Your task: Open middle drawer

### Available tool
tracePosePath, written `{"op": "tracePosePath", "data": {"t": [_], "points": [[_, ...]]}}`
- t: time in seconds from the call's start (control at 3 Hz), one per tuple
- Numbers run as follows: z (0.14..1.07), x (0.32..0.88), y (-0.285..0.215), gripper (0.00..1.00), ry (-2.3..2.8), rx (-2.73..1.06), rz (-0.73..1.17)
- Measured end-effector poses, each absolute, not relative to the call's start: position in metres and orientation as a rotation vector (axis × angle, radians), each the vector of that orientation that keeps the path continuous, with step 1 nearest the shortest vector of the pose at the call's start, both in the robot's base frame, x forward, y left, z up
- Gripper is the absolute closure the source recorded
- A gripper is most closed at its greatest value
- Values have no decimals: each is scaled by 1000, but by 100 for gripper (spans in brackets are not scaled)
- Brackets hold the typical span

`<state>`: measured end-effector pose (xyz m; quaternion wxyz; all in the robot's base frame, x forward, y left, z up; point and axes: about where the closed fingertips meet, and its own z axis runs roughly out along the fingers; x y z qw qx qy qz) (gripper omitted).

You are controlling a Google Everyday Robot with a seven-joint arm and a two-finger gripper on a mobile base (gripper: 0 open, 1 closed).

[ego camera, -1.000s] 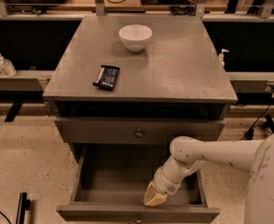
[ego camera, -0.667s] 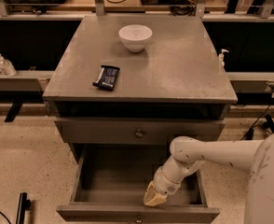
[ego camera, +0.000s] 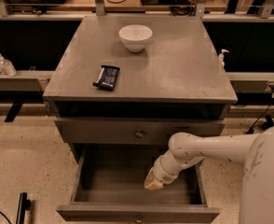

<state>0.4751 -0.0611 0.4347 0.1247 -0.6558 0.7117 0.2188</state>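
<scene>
The arm and the pincer had shifted a little since the earlier frames; the drawers sat as they had before.

The middle drawer (ego camera: 113, 176) stood pulled well out toward the near edge of the scene, its shallow grey inside bare and its front at the very bottom of the view. Above it the top drawer (ego camera: 104, 130) was closed, its small round knob (ego camera: 139, 134) at the centre of the front.

The white arm reached in from the right and bent down into the open drawer. Its tan-tipped pincer hung inside, right of centre and toward the near side, low over the drawer floor or resting on it; which of the two could not be told. The pincer was pressed together, and nothing could be seen held in it.

On the desk (ego camera: 183, 73), a white bowl (ego camera: 135, 37) stood at the far middle, and a flat dark packet (ego camera: 107, 77) lay near the left front edge, well apart from the bowl.
</scene>
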Motion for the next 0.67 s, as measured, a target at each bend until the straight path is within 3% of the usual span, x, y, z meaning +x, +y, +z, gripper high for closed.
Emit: {"op": "tracePosePath", "data": {"t": [0.67], "points": [[404,483,-48,100,2145,-1848,562]]}}
